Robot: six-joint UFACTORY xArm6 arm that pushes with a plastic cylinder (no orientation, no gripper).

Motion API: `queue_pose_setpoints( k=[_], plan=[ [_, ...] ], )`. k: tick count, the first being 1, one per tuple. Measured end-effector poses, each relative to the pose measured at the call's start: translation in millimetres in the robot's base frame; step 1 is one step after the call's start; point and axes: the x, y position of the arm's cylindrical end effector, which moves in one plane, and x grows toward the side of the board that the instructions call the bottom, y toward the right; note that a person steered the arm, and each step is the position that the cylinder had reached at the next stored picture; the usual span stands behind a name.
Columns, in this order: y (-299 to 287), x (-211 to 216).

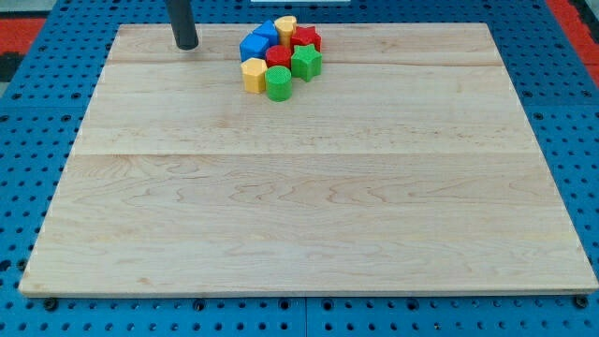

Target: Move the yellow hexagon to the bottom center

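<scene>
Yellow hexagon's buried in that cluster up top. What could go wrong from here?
1. The yellow hexagon touches the green cylinder and a blue block, so a push likely drags them along.
2. My tip sits to the view's left of the cluster, not above the hexagon; pushing from there would send it sideways, not toward the bottom.

The yellow hexagon point(254, 74) is a small block with a pale flat top and darker yellow sides, standing flat on the wooden board near the view's top, a little left of the middle, at the lower left edge of a tight group of blocks.
</scene>
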Motion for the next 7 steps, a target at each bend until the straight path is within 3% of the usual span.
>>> queue_pose_setpoints(
  k=[7],
  plan=[
    [10, -4]
  ],
)
